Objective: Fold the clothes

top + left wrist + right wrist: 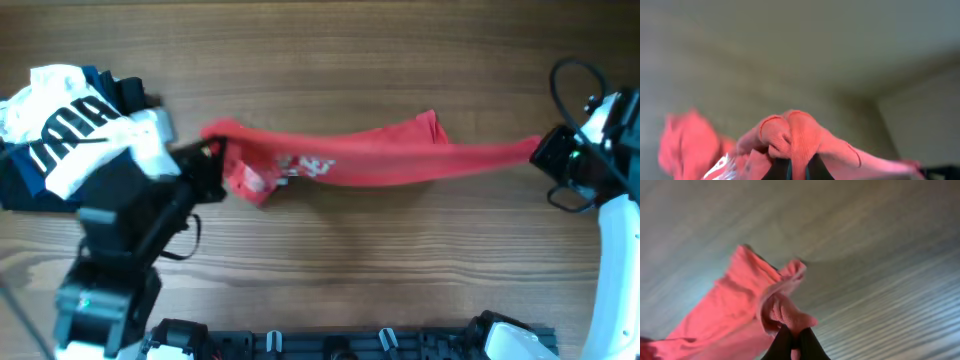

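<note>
We hold the red T-shirt (380,160) stretched, left gripper (212,160) pinching it beside the garment pile (70,125), right gripper (540,152) pinching it far from there, presumably to straighten it.

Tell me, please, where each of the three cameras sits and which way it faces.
Overhead: fixed above the table, looking straight down; both arms show, left gripper and right gripper holding the red T-shirt stretched between them.
Left wrist: on the left arm, looking past its dark fingers at bunched red cloth; background blurred.
Right wrist: on the right arm, looking past its fingers at the shirt's end and the wood.
Shared: both wrist views show the same shirt, gripped at opposite ends.
</note>
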`<state>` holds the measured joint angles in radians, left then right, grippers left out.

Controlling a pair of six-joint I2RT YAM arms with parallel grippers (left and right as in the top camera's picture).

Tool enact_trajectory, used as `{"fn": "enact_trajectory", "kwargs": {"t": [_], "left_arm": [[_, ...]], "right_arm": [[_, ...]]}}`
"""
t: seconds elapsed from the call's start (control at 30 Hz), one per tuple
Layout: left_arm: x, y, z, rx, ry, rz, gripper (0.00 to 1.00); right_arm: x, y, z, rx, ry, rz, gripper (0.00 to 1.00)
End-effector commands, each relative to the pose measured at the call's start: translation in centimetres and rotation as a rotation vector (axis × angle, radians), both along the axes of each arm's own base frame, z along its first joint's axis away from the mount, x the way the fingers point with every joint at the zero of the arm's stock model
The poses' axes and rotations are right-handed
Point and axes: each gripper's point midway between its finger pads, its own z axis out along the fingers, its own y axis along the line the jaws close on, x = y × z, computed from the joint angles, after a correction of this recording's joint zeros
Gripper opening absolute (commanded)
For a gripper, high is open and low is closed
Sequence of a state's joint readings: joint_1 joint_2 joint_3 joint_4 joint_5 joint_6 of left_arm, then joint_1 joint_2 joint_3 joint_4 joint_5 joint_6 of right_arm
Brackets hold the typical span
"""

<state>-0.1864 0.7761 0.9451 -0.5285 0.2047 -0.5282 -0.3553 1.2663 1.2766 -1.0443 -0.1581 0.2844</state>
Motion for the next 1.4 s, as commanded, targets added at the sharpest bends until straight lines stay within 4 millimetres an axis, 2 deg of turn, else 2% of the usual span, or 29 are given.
{"fn": "enact_trajectory", "kwargs": {"t": [0.0, 0.07, 0.1, 0.17, 0.27, 0.33, 0.4, 0.5, 0.6, 0.67, 0.73, 0.83, 0.97, 1.0, 1.07, 1.13, 1.23, 1.3, 1.37], "left_arm": [[-0.6, 3.5, 10.1, 0.065, -0.273, 0.15, 0.04], [-1.1, 3.7, 12.6, 0.061, -0.323, 0.15, 0.04], [-1.6, 3.6, 13.8, 0.084, -0.353, 0.137, 0.04], [-2.3, 3.7, 15.2, 0.114, -0.372, 0.133, 0.04], [-3.1, 3.9, 16.0, 0.167, -0.364, 0.125, 0.04], [-3.4, 4.1, 15.6, 0.183, -0.329, 0.129, 0.04], [-3.6, 4.0, 14.3, 0.185, -0.277, 0.113, 0.04], [-3.4, 3.9, 11.8, 0.205, -0.174, 0.101, 0.04], [-2.1, 3.8, 9.9, 0.221, -0.096, 0.091, 0.04], [-0.5, 3.5, 8.5, 0.232, -0.041, 0.085, 0.04], [1.7, 3.2, 7.2, 0.243, 0.004, 0.078, 0.04], [7.0, 2.5, 5.3, 0.247, 0.027, 0.075, 0.04], [13.7, 2.0, 5.0, 0.223, -0.048, 0.088, 0.04], [17.0, 2.0, 7.1, 0.166, -0.118, 0.08, 0.04], [18.1, 2.7, 10.0, 0.146, -0.18, 0.094, 0.04], [18.6, 3.6, 13.9, 0.136, -0.263, 0.118, 0.04], [17.8, 4.8, 19.8, 0.13, -0.382, 0.153, 0.04], [16.6, 5.3, 22.1, 0.135, -0.413, 0.157, 0.04], [15.8, 4.7, 21.7, 0.135, -0.374, 0.121, 0.04]], "right_arm": [[1.6, -0.4, 7.2, -0.059, -0.172, 0.021, 0.04], [1.6, -0.8, 9.9, -0.088, -0.224, 0.005, 0.04], [1.4, -1.2, 11.8, -0.109, -0.257, -0.027, 0.04], [1.0, -1.8, 14.9, -0.159, -0.31, -0.056, 0.04], [0.0, -2.5, 18.2, -0.224, -0.362, -0.1, 0.04], [-0.4, -2.6, 19.1, -0.241, -0.373, -0.107, 0.04], [-0.8, -2.6, 18.6, -0.239, -0.345, -0.107, 0.04], [-1.0, -2.7, 16.6, -0.225, -0.259, -0.108, 0.04], [-0.2, -3.0, 14.5, -0.214, -0.179, -0.083, 0.04], [0.6, -3.3, 12.6, -0.191, -0.111, -0.076, 0.04], [2.0, -3.2, 10.5, -0.161, -0.055, -0.032, 0.04], [5.1, -3.2, 7.9, -0.097, -0.025, 0.015, 0.04], [9.3, -3.6, 6.7, -0.051, -0.087, 0.024, 0.04], [11.0, -3.8, 8.8, -0.041, -0.192, 0.002, 0.04], [11.8, -4.1, 11.6, -0.076, -0.283, 0.003, 0.04], [12.3, -4.4, 15.4, -0.117, -0.382, 0.002, 0.04], [12.1, -4.8, 19.9, -0.175, -0.485, -0.015, 0.04], [11.9, -4.8, 20.9, -0.188, -0.503, -0.019, 0.04], [11.4, -5.0, 20.2, -0.193, -0.467, -0.032, 0.04]]}}
